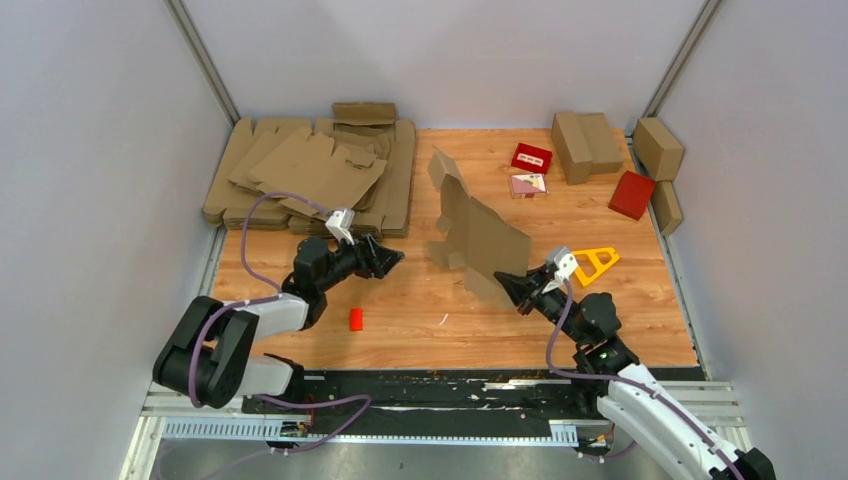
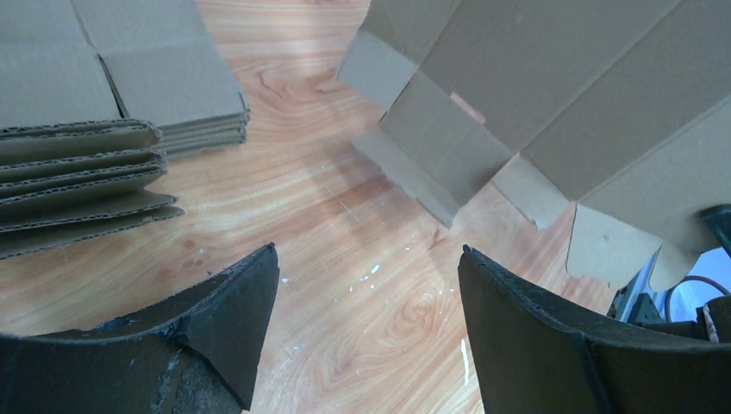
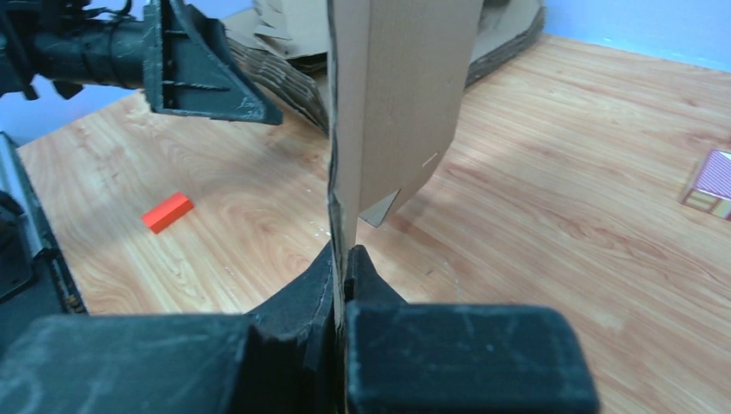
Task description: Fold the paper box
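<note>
At the far left of the table (image 1: 420, 310) lies a stack of flat cardboard blanks (image 1: 310, 175), which we leave alone. Our left gripper (image 1: 392, 258) hovers just in front of it, jaws spread wide and holding nothing, aimed at the sheet. A small red block (image 1: 355, 319) sits nearer us, well apart from the work.

The paper box (image 1: 478, 235) stands on edge mid-table, unfolded and tilted, with its flaps fanning towards the left arm. Our right gripper (image 1: 515, 288) has its jaws pressed together on the sheet's lower right edge and holds it up.

To do this step well, we judge that the right grip should stay firm and steady. The left jaws should close on a side panel close to a crease line, not on a loose flap, then swing it along that crease. A grip far from the crease would likely bow the board.

As for writing, the cardboard is plain. The red box (image 1: 531, 157) carries a pale label, and the little box beside it (image 1: 527, 184) is printed. Neither is legible to us.
</note>
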### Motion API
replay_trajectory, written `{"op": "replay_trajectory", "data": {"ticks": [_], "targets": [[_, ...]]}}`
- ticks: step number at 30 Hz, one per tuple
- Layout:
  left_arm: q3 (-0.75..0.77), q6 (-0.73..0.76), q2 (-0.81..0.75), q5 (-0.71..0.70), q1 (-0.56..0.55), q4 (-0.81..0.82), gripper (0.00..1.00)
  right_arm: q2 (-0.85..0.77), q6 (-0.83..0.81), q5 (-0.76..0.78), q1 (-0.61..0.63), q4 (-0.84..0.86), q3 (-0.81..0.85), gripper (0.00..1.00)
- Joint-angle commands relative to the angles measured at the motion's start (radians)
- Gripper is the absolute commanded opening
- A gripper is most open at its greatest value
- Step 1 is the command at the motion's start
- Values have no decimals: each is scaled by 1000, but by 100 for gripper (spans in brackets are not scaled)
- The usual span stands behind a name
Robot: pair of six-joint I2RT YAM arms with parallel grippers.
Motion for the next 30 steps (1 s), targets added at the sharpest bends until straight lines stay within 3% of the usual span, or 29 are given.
{"op": "replay_trajectory", "data": {"ticks": [1, 8, 13, 17, 21, 26, 30], "targets": [[-6, -8, -35, 1, 15, 74, 84, -19, -5, -136, 0, 58, 41, 0], [-62, -9, -141, -3, 41, 107, 84, -79, 8, -281, 3, 26, 77, 0], [-73, 3, -209, -80, 49, 34, 90, -127, 23, -340, 5, 27, 68, 0], [-133, -11, -300, -94, 67, 126, 98, -123, 29, -381, 5, 29, 78, 0], [-150, 4, -343, -47, 67, 181, 98, -118, 36, -409, 4, 32, 88, 0], [-159, -51, -264, 83, 67, 386, 90, -132, 34, -408, 4, 11, 96, 0], [-161, -115, -182, 162, 67, 569, 70, -135, 29, -384, 4, -4, 97, 0]]}}
